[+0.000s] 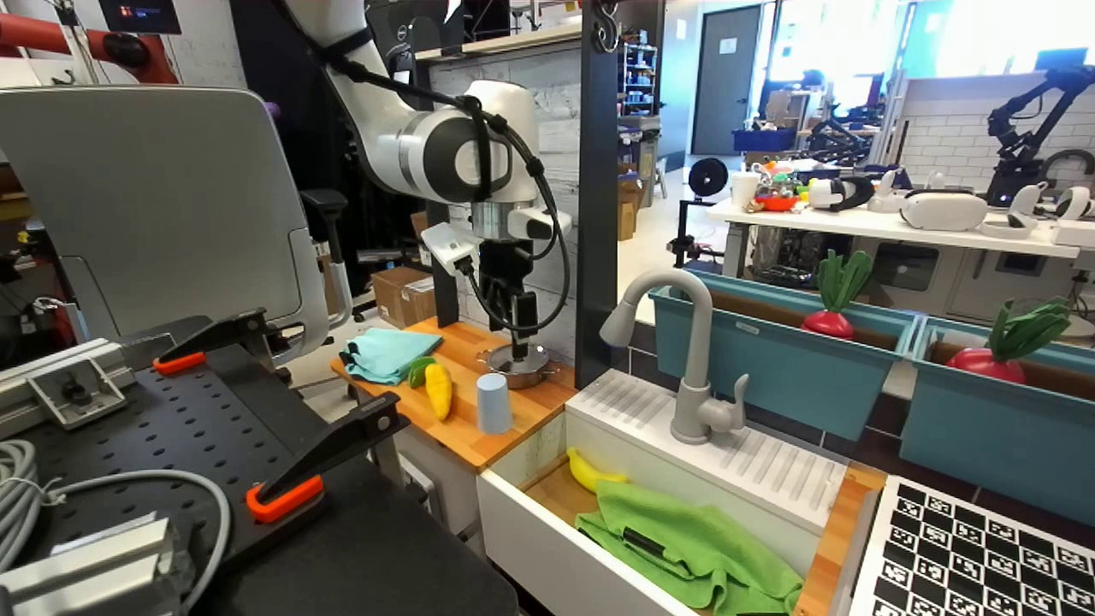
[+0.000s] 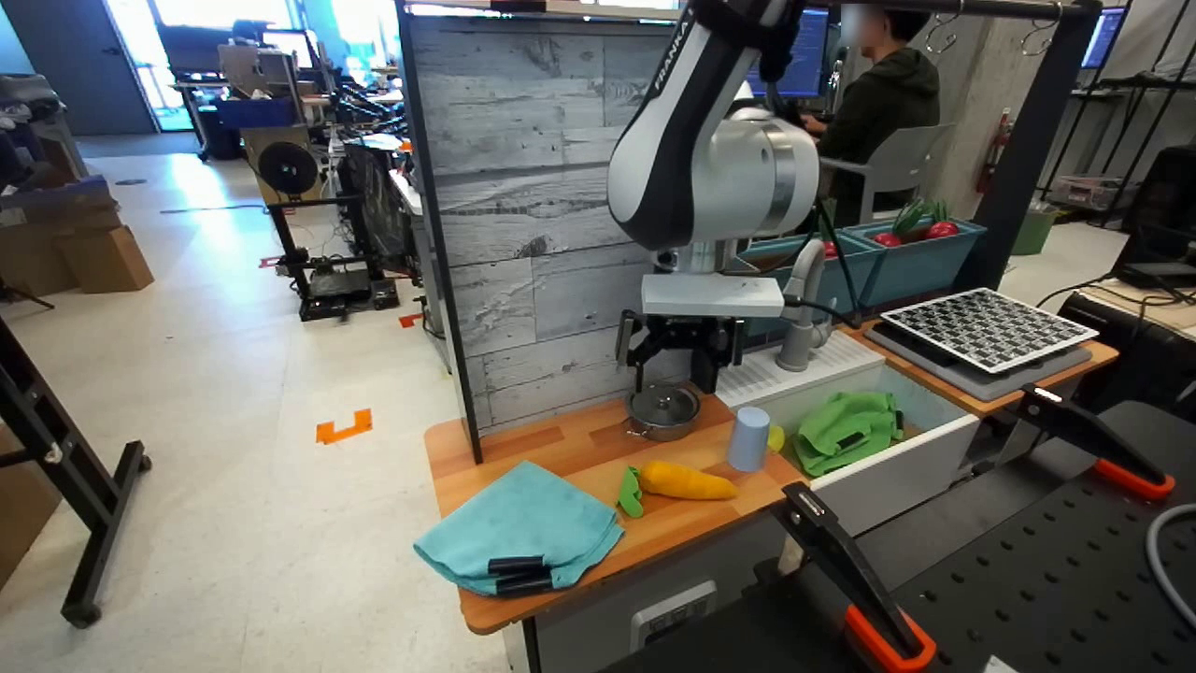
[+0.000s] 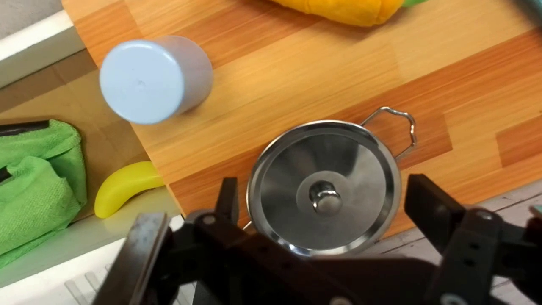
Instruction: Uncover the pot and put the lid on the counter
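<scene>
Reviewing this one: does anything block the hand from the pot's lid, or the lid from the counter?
Nothing visible stands between the hand and the lid; the hand is open over it. Bare counter shows beside the pot; the blue cup stands apart.

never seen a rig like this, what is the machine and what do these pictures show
The white jointed machine is a robot arm, ending in a black gripper. Two pictures come from cameras outside it; the wrist view is taken from the arm's own wrist, looking down. On the wooden counter are a small metal pot with its lid on, an upside-down blue cup, a yellow toy vegetable and a folded teal cloth. Nothing is held: in the wrist view the jaws stand open, with the lid's knob showing between them.
</scene>
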You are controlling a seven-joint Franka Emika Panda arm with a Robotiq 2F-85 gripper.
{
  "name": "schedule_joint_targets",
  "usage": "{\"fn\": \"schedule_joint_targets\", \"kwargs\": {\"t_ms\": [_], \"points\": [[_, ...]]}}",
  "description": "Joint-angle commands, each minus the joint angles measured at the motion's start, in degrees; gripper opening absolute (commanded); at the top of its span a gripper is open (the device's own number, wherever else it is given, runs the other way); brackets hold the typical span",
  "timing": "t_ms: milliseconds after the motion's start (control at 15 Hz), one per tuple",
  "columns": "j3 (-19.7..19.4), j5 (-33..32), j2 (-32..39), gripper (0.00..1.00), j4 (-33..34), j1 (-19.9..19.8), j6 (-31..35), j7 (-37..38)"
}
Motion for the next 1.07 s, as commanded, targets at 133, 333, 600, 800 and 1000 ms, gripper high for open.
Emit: {"fn": "schedule_joint_targets", "kwargs": {"t_ms": [133, 333, 600, 800, 1000], "points": [[-1.08, 0.64, 4.84, 1.0, 7.23, 0.89, -3.38, 1.9], [-1.49, 0.35, 6.21, 0.72, 9.2, 1.06, -4.26, 2.35], [-1.41, 0.43, 7.24, 0.4, 10.75, 0.96, -4.39, 2.42], [-1.48, 0.36, 7.32, 0.19, 11.21, 1.08, -4.48, 2.58], [-0.9, 0.48, 5.11, 0.01, 7.96, 0.87, -3.03, 1.73]]}}
